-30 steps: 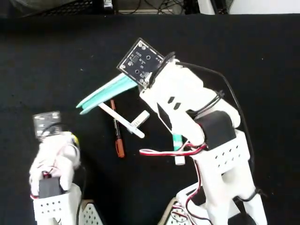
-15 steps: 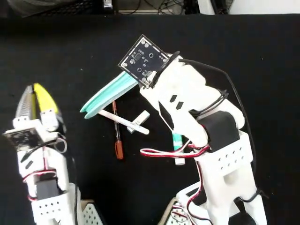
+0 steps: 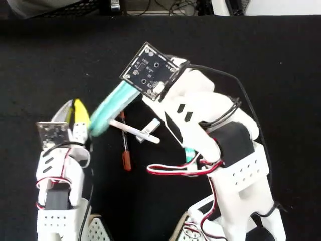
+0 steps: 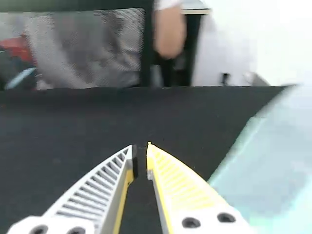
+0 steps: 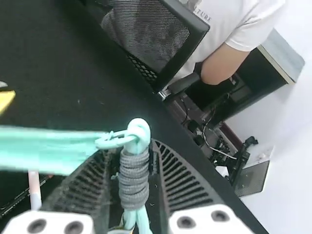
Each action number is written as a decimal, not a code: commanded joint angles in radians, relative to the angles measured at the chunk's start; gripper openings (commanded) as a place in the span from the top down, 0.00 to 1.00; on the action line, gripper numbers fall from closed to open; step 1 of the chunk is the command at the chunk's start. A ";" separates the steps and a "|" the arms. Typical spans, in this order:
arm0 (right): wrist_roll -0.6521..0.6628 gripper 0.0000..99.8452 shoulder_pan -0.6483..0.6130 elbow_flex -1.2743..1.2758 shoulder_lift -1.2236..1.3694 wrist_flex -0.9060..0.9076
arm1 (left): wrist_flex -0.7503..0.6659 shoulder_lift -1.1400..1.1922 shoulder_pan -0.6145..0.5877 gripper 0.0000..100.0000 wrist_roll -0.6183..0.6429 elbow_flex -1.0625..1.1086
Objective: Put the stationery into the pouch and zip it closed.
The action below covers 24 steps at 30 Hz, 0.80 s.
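Pouch clamped at one end by the right gripper, left gripper empty.

The teal pouch (image 3: 108, 113) is judged light, soft and floppy. It is gripped by the clenched right gripper (image 5: 131, 146) at the zip-pull loop (image 5: 127, 136), so the body is left unsupported. A second hold on the free end's edge is advised, since the flat sides look slick. In the high view its long axis runs diagonally from the right gripper, with the free end pointed at and just beside the left gripper (image 3: 75, 108). That gripper's jaws are almost together, nothing between. The white pen (image 3: 131, 130) and brown pen (image 3: 125, 148) lie on the table (image 3: 261, 60), not yet bagged.
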 commanded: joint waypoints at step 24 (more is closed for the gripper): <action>-0.367 0.99 -0.222 0.315 -0.005 -0.446 | 0.284 -0.003 0.291 0.93 -0.011 -0.156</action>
